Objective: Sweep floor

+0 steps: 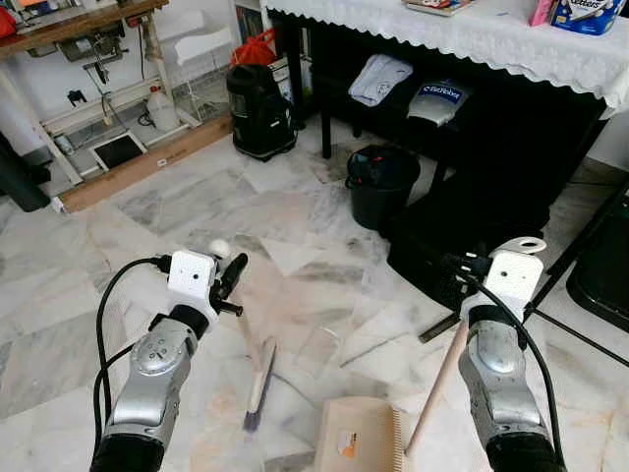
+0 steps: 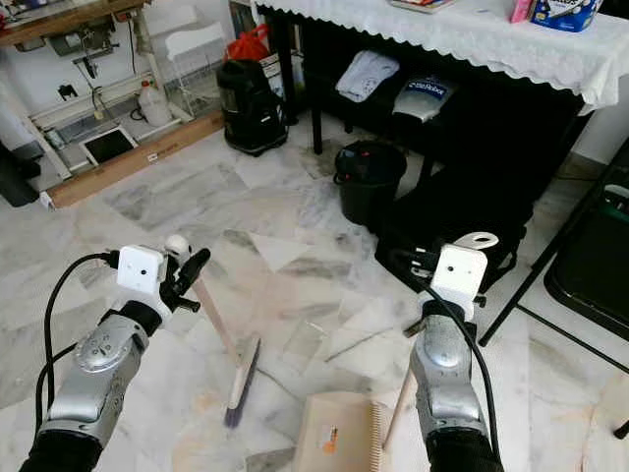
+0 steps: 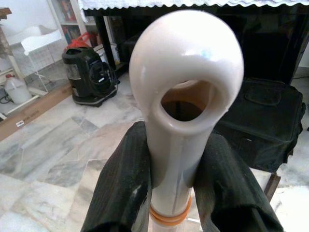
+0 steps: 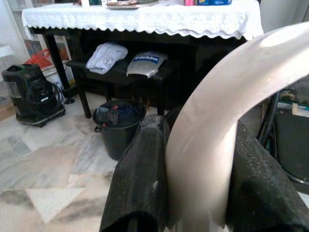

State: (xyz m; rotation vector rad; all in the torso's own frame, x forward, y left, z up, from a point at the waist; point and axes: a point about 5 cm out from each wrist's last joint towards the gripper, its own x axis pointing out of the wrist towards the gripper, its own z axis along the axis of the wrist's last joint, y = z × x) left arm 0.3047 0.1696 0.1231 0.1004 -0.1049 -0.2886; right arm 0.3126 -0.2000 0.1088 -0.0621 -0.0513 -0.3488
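Observation:
My left gripper [image 3: 174, 186] is shut on the white-capped handle [image 3: 186, 77] of a small broom. Its wooden stick slants down to the brush head [image 1: 257, 383], which rests on the marble floor between my arms. My right gripper [image 4: 200, 179] is shut on the white looped top [image 1: 526, 244] of a dustpan's long wooden handle [image 1: 437, 383]. The beige dustpan [image 1: 359, 435] lies on the floor just right of the brush head, with its comb edge toward my right arm. Both arms reach forward at about waist height.
A black bucket [image 1: 381, 184] and a black bag [image 1: 462, 246] sit ahead on the right, under a dark table with a white lace cloth [image 1: 472, 39]. A black vacuum [image 1: 260, 108] stands at the back. Chair legs [image 1: 580, 246] cross the right side. A wooden plank [image 1: 147, 162] lies far left.

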